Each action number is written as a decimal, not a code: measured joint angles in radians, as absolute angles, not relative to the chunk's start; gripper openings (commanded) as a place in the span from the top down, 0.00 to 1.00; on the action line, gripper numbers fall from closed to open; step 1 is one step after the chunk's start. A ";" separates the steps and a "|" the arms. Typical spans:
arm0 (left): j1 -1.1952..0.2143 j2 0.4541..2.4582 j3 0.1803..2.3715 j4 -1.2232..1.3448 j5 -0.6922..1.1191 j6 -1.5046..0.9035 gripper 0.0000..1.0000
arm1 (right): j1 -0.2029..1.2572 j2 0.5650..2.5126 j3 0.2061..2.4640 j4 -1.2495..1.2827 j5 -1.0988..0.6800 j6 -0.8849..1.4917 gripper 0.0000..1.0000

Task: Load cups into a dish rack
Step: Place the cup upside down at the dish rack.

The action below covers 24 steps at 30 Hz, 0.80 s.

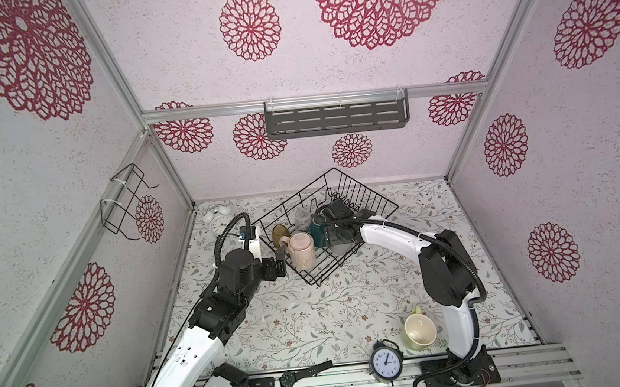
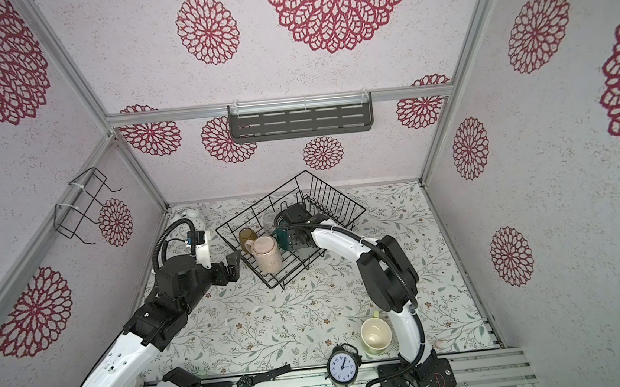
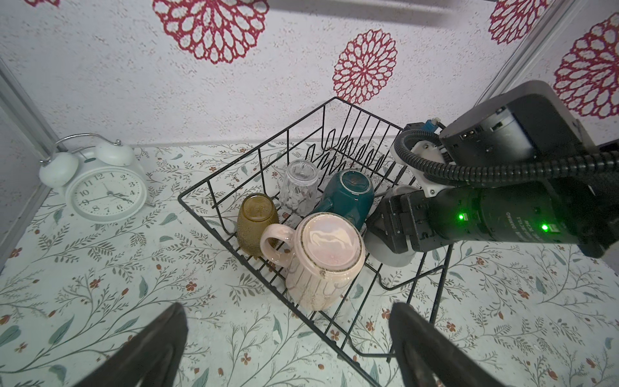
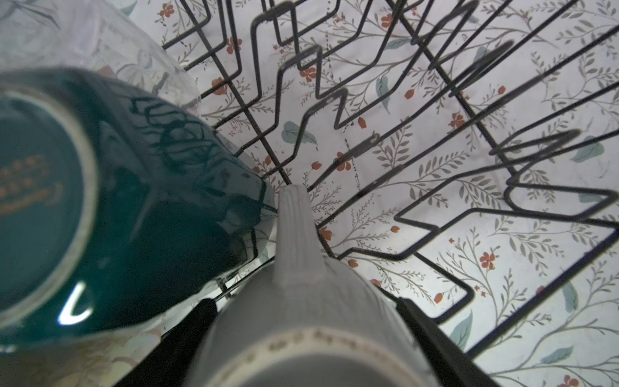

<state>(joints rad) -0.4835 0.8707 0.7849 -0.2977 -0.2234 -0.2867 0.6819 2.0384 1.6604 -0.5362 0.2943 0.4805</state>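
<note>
The black wire dish rack [image 1: 362, 193] [image 3: 214, 214] stands at the back of the table. An amber tumbler [image 3: 257, 224], a clear glass [image 3: 299, 191], a dark teal mug [image 3: 350, 197] [image 4: 134, 207] and a ribbed pink mug [image 1: 301, 255] [image 3: 325, 264] sit in it upside down. Inside the rack, beside the teal mug, my right gripper [image 4: 303, 308] [image 1: 338, 238] is shut on a grey mug [image 4: 301, 301], a finger on each side. My left gripper [image 3: 288, 311] [image 1: 279, 263] is open and empty just outside the rack, near the pink mug. A pale yellow-green mug [image 1: 418, 331] lies by the right arm's base.
A white alarm clock [image 1: 215, 217] stands in the back left corner. A black alarm clock [image 1: 386, 359] and a wristwatch [image 1: 291, 378] sit at the front edge. On the walls hang a grey slotted shelf [image 1: 336, 118] and a wire bracket [image 1: 127, 200].
</note>
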 measured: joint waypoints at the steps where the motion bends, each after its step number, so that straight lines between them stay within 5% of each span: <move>1: -0.484 0.870 0.785 -0.298 -0.223 -0.287 0.03 | 0.682 2.039 1.660 -0.533 0.292 0.480 0.30; 24: -0.483 0.893 0.785 -0.283 -0.191 -0.325 0.03 | 0.685 2.049 1.642 -0.479 0.272 0.443 0.28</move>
